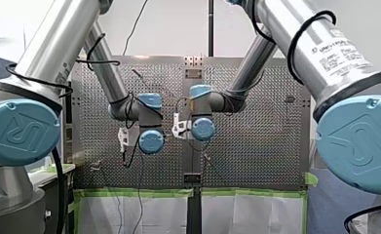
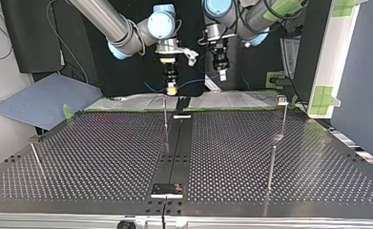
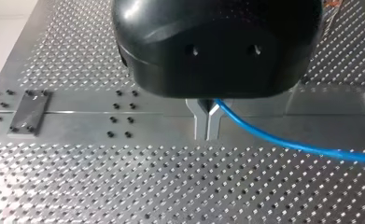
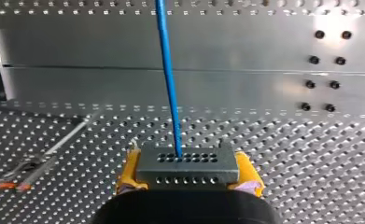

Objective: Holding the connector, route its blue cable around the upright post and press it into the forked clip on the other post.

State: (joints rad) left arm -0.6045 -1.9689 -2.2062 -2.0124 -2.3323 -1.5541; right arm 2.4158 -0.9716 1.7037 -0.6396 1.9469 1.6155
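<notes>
Presently, above the middle of the table's [image 2: 103,157] arm-side edge: right gripper [image 2: 171,89] and left gripper [image 2: 222,74], side by side, apart, both clear of the surface. Right gripper: closed on a grey connector [image 4: 186,173] with two rows of small holes, clamped at both ends by yellow pads [image 4: 129,169]. Out of the connector's upper hole row: blue cable [image 4: 168,74], running straight away from the gripper over the table's middle strip [image 4: 101,51]. Left gripper: black body, metal fingers [image 3: 200,122] pressed together, pinching the blue cable near their roots; from there, cable curving off to one side above the perforated surface. On the table, by the top view: thin upright post [image 2: 165,117] in the arm-side half, just beside the middle strip; second post [image 2: 284,117] toward the arm-side corner at the view's right, capped by a small head [image 2: 281,99], forked or not impossible to tell; third post [image 2: 271,164] nearer the camera-side edge on the same side; tilted thin rod [image 2: 36,160] near the edge at the view's left. Black block [image 2: 167,190] on the middle strip at the camera-side edge.
</notes>
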